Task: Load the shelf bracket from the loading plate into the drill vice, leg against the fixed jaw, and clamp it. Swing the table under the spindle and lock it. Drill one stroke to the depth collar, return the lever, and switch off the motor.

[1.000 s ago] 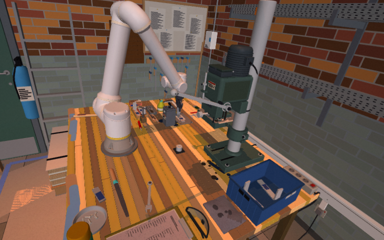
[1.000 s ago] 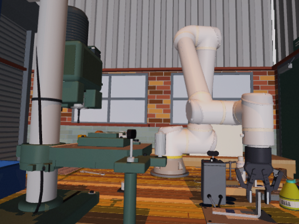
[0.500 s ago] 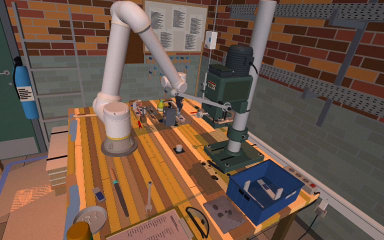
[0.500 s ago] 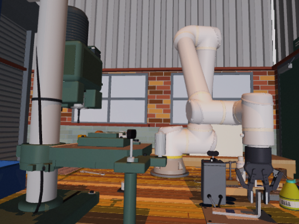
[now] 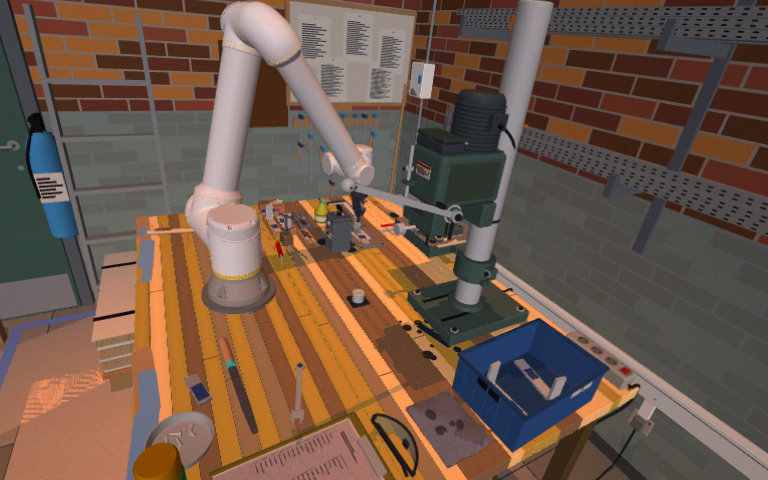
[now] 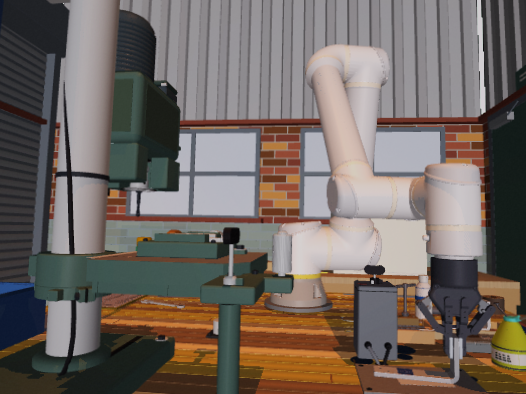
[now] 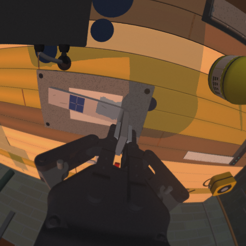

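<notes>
My gripper points straight down over the loading plate at the far end of the bench, and I hold the upright leg of the grey shelf bracket. The bracket's flat leg, marked with a blue square, lies on the plate. The green drill vice sits on the drill table, which is swung out to the side of the spindle. The drill press stands to the right of the plate.
The grey switch box stands right beside the plate. A yellow-green bottle stands on the other side. A blue bin, a wrench and a file lie at the near end of the bench.
</notes>
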Tool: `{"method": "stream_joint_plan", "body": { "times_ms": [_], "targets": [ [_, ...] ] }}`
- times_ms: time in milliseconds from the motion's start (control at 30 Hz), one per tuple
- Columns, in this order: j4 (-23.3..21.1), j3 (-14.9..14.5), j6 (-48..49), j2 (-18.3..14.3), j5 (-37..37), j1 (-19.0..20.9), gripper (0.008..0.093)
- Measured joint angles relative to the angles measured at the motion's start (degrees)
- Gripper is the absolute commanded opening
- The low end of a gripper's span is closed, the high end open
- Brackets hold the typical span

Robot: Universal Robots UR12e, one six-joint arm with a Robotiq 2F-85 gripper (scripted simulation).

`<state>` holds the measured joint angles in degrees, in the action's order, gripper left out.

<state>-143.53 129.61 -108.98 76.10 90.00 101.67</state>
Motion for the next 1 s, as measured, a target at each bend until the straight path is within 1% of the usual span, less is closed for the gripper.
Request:
{"method": "stream_joint_plan", "body": {
  "times_ms": [33, 567, 800, 1000],
  "targets": [
    [0.0, 0.0, 0.0, 0.0, 0.0, 0.0, 0.0080],
    [0.6, -0.1, 0.0, 0.4, 0.0, 0.0, 0.0080],
    [2.4, -0.6, 0.0, 1.8, 0.0, 0.0, 0.0080],
    [5.2, -1.3, 0.0, 3.8, 0.0, 0.0, 0.0080]
  ]
}}
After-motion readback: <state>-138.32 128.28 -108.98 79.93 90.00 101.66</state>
